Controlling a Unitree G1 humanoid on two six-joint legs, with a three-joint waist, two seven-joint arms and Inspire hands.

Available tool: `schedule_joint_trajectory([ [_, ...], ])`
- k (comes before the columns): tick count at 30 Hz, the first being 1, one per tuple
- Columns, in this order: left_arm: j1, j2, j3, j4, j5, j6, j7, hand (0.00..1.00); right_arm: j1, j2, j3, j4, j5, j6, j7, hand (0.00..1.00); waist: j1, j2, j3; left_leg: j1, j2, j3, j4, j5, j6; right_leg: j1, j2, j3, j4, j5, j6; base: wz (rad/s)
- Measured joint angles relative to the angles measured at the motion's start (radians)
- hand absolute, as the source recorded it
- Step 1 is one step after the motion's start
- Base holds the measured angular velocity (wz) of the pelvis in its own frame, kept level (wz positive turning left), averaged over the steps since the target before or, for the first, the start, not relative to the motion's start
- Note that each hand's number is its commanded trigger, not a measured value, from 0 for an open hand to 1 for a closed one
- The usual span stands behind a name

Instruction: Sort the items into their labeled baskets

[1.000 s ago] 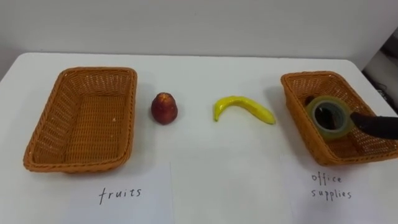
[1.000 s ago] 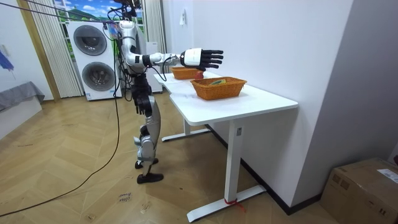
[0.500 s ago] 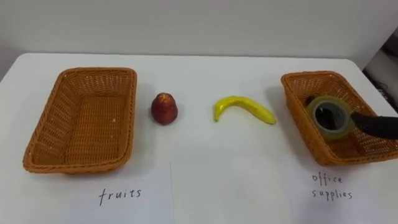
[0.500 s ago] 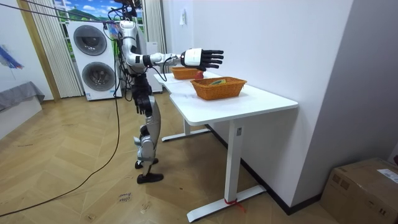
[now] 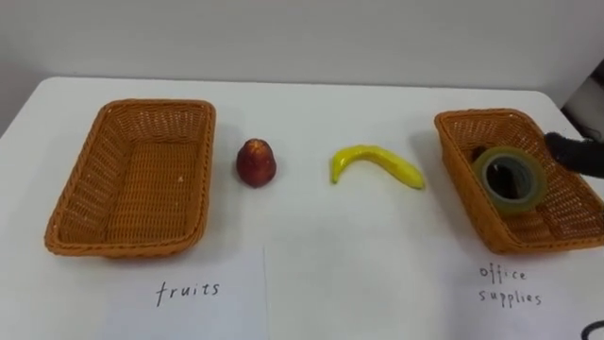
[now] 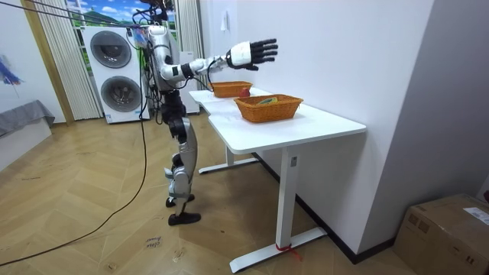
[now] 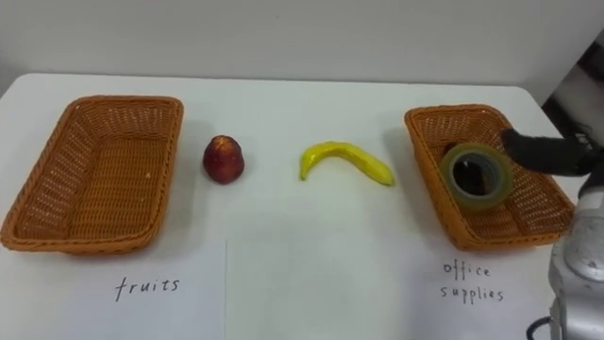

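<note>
Lifted since a moment ago, our right hand (image 6: 250, 52) hovers open, fingers straight, by the office-supplies basket's (image 5: 469, 124) right rim.
Nearest us lie two paper labels (image 5: 186, 291). Behind them the tape roll (image 5: 511, 179) rests inside that basket; the red fruit (image 5: 256, 162) and banana (image 5: 376, 164) lie apart on the table (image 5: 311, 104), between it and the fruit basket (image 5: 71, 236).

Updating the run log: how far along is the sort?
Done: tape roll sits in the office supplies basket. In hand: nothing; open right hand hovers by that basket's right edge. Left: red fruit and banana lie on the table, outside the fruits basket.
</note>
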Motion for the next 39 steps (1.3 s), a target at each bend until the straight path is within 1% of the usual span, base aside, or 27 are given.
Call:
schedule_joint_trajectory([
  [2,-0.020,0.005,0.000,0.001,0.000,-0.005,0.000,0.00,-0.017,-0.007,0.003,-0.021,0.000,-0.002,-0.005,0.00,0.015,-0.001,0.0000,0.000,0.001,-0.001,0.000,0.000,0.000,0.000,0.001,-0.002,0.000,0.000,0.000,0.00],
  [4,-0.021,0.011,0.000,0.001,-0.001,-0.011,0.001,0.00,-0.026,-0.007,0.011,-0.021,0.000,-0.008,-0.004,0.00,0.020,-0.008,0.0013,-0.001,0.001,-0.002,0.001,0.000,0.000,0.000,0.001,-0.005,-0.001,0.000,0.000,0.04],
  [8,-0.022,0.009,-0.001,0.002,-0.001,-0.012,0.008,0.00,-0.054,-0.013,0.080,-0.021,-0.004,-0.008,-0.001,0.00,0.044,-0.009,0.0008,-0.003,0.000,-0.009,0.003,0.000,0.000,0.000,0.000,-0.023,-0.003,0.000,0.000,0.02],
  [9,-0.022,0.009,-0.001,0.002,-0.001,-0.012,0.009,0.00,-0.056,-0.013,0.087,-0.021,-0.004,-0.008,0.003,0.00,0.046,-0.009,0.0007,-0.004,0.000,-0.013,0.002,0.000,0.000,0.001,-0.001,-0.029,-0.003,0.000,0.000,0.18],
  [10,-0.022,0.009,-0.001,0.004,0.000,-0.012,0.010,0.00,-0.063,-0.013,0.098,-0.021,-0.004,-0.008,0.013,0.00,0.049,-0.011,-0.0005,-0.007,-0.001,-0.024,0.002,0.000,0.000,0.002,-0.002,-0.046,-0.002,0.000,0.000,0.20],
  [14,-0.011,0.009,-0.001,0.007,0.000,-0.013,0.010,0.00,-0.097,-0.019,0.116,-0.021,0.001,-0.008,0.041,0.00,0.072,-0.014,-0.0016,-0.010,-0.001,-0.038,0.004,0.000,0.000,0.007,-0.002,-0.057,-0.003,0.000,0.000,0.14],
  [16,-0.004,0.009,0.000,0.009,0.000,-0.015,0.010,0.00,-0.105,-0.019,0.117,-0.021,0.001,-0.008,0.052,0.00,0.073,-0.016,-0.0018,-0.009,-0.003,-0.049,0.006,0.000,-0.001,0.012,-0.003,-0.058,-0.003,0.000,0.000,0.22],
  [18,0.004,0.010,0.001,0.018,0.000,-0.015,0.007,0.00,-0.107,-0.021,0.117,-0.019,0.000,-0.008,0.067,0.00,0.079,-0.022,-0.0018,-0.008,-0.010,-0.058,0.012,0.001,0.000,0.019,-0.004,-0.061,-0.003,-0.001,0.002,0.16],
  [20,0.004,0.013,0.003,0.032,0.004,-0.015,-0.006,0.00,-0.107,-0.021,0.123,-0.016,0.001,-0.008,0.084,0.00,0.098,-0.026,0.0009,-0.006,-0.007,-0.057,0.013,0.001,0.000,0.021,-0.005,-0.065,-0.004,-0.002,0.003,-0.03],
  [23,0.006,0.014,0.017,0.046,0.008,-0.008,-0.009,0.00,-0.107,-0.021,0.156,-0.008,0.000,-0.008,0.132,0.00,0.102,-0.033,0.0036,-0.008,-0.005,-0.058,0.013,0.000,0.000,0.019,-0.006,-0.073,-0.004,-0.002,0.003,-0.01],
  [25,0.006,0.017,0.020,0.046,0.007,-0.003,-0.009,0.00,-0.107,-0.021,0.177,0.001,0.000,-0.008,0.162,0.00,0.104,-0.037,0.0039,-0.009,-0.005,-0.060,0.013,0.000,0.000,0.019,-0.006,-0.073,-0.003,-0.002,0.003,0.00],
  [27,0.005,0.023,0.019,0.046,0.006,0.003,-0.009,0.00,-0.108,-0.026,0.202,0.021,0.000,-0.007,0.180,0.00,0.111,-0.041,0.0031,-0.010,-0.005,-0.060,0.012,0.000,0.000,0.020,-0.006,-0.074,-0.003,-0.002,0.003,0.00],
  [29,0.003,0.035,0.017,0.046,0.002,0.004,-0.011,0.00,-0.108,-0.040,0.233,0.035,-0.001,0.000,0.197,0.00,0.121,-0.047,0.0025,-0.024,-0.005,-0.063,0.021,0.000,-0.001,0.013,-0.007,-0.078,-0.004,-0.002,0.003,0.03],
  [31,0.003,0.040,0.016,0.048,0.001,0.005,-0.015,0.00,-0.108,-0.041,0.241,0.038,-0.001,0.002,0.213,0.00,0.122,-0.047,0.0027,-0.034,-0.006,-0.065,0.030,0.000,0.000,0.009,-0.008,-0.082,-0.004,-0.002,0.003,0.08],
  [32,0.002,0.043,0.015,0.048,0.001,0.004,-0.020,0.00,-0.108,-0.042,0.244,0.038,-0.001,0.002,0.216,0.00,0.123,-0.047,0.0024,-0.045,-0.007,-0.073,0.036,0.000,0.000,0.004,-0.010,-0.091,-0.003,-0.001,0.002,0.13],
  [34,0.004,0.045,0.008,0.047,0.001,0.005,-0.028,0.00,-0.110,-0.057,0.264,0.055,-0.002,0.002,0.217,0.00,0.127,-0.046,0.0025,-0.055,-0.008,-0.077,0.047,0.000,0.000,-0.001,-0.012,-0.100,-0.002,-0.001,0.002,0.11],
  [35,0.003,0.045,-0.001,0.045,0.003,0.008,-0.029,0.00,-0.113,-0.073,0.285,0.076,-0.002,0.002,0.231,0.00,0.130,-0.046,0.0027,-0.061,-0.008,-0.079,0.052,0.000,0.000,-0.003,-0.013,-0.102,-0.002,-0.001,0.002,0.04],
  [37,-0.005,0.044,-0.008,0.044,0.007,0.011,-0.034,0.00,-0.123,-0.088,0.318,0.110,-0.028,0.004,0.262,0.00,0.140,-0.047,0.0020,-0.072,-0.009,-0.082,0.057,0.000,0.000,-0.010,-0.013,-0.103,0.000,-0.001,0.002,0.04],
  [39,-0.015,0.045,-0.015,0.044,0.007,0.012,-0.035,0.00,-0.143,-0.090,0.343,0.148,-0.044,0.004,0.292,0.00,0.146,-0.046,0.0023,-0.081,-0.009,-0.084,0.064,0.000,0.000,-0.016,-0.012,-0.102,0.000,0.000,0.000,0.00],
])
